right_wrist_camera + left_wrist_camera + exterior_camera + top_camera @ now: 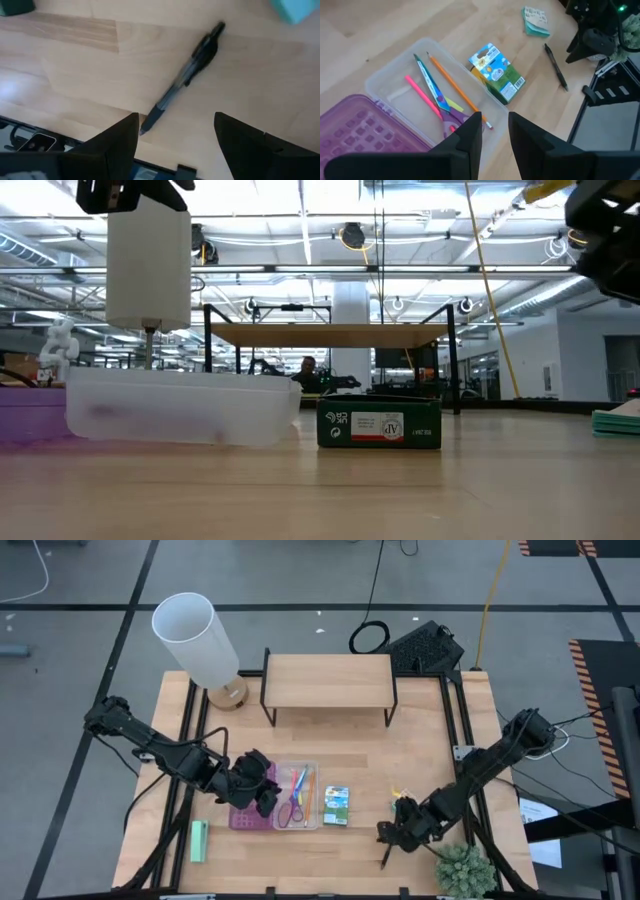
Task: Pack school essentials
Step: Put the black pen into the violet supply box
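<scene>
Our right gripper (175, 132) hangs over the black pen (185, 80) with its fingers spread wide, and the pen lies flat on the table (420, 760) near the front edge, slanted across the gap between them. We see two risks. The pen lies at an angle to the fingers, so we judge that closing as we are could pinch it near one end and let it swivel or squirt out. It is also close to the table edge, so a nudge could roll it off, and the small potted plant (462, 870) just beside the arm leaves little room.

Our left gripper (495, 132) hovers above the clear half of the case (400, 85), fingers only slightly apart and holding nothing. Inside lie the orange pencil (452, 82), the pink pencil (422, 95), the scissors (440, 102) and a tiny yellow piece (454, 105). The orange pencil looks to lie wholly inside the rim, so it should not catch when the purple half (350, 135) is shut.

The green-blue packet (497, 70) stands just beside the case, and the small pad (536, 21) lies beyond the pen, both still unpacked. With only our left arm at the case, we don't think the two arms could collide now
</scene>
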Controlling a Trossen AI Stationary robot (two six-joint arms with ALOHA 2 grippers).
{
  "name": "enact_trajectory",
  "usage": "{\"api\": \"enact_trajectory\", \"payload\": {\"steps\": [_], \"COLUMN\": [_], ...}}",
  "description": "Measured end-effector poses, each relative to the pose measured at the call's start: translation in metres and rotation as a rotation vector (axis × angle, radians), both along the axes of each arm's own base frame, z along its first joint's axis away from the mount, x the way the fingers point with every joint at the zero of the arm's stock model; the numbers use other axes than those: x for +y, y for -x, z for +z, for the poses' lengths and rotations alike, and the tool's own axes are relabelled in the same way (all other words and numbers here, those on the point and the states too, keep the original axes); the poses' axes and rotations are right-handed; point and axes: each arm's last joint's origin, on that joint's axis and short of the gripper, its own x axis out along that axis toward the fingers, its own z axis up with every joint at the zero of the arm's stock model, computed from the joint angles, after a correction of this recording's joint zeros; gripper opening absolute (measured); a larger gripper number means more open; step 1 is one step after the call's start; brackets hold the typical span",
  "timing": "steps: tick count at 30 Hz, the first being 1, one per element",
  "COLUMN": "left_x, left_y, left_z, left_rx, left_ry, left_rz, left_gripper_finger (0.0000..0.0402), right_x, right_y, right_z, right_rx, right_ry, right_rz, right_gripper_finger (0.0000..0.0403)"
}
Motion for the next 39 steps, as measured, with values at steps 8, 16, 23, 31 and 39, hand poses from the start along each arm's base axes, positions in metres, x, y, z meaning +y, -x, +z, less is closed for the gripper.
{"api": "enact_trajectory", "payload": {"steps": [8, 16, 23, 31, 39], "left_x": [0.000, -0.001, 0.000, 0.000, -0.001], "left_y": [0.000, 0.000, 0.000, 0.000, 0.000], "left_z": [0.000, 0.000, 0.000, 0.000, 0.000], "left_rx": [0.009, 0.009, 0.009, 0.008, 0.007], "left_ry": [-0.025, -0.025, -0.026, -0.032, -0.025], "left_rz": [-0.048, -0.050, -0.050, -0.049, -0.041], "left_gripper_finger": [0.0097, 0.0097, 0.0097, 0.0097, 0.0097], "right_x": [0.009, 0.016, 0.013, 0.002, -0.001], "right_y": [-0.004, -0.013, -0.018, -0.017, -0.016], "right_z": [-0.015, -0.041, -0.047, -0.051, -0.053], "right_rx": [0.003, 0.055, 0.069, 0.091, 0.095], "right_ry": [0.016, 0.019, 0.046, 0.147, 0.183], "right_rz": [-0.069, -0.069, -0.032, 0.016, 0.037], "right_gripper_finger": [0.0217, 0.0182, 0.0163, 0.0148, 0.0119]}}
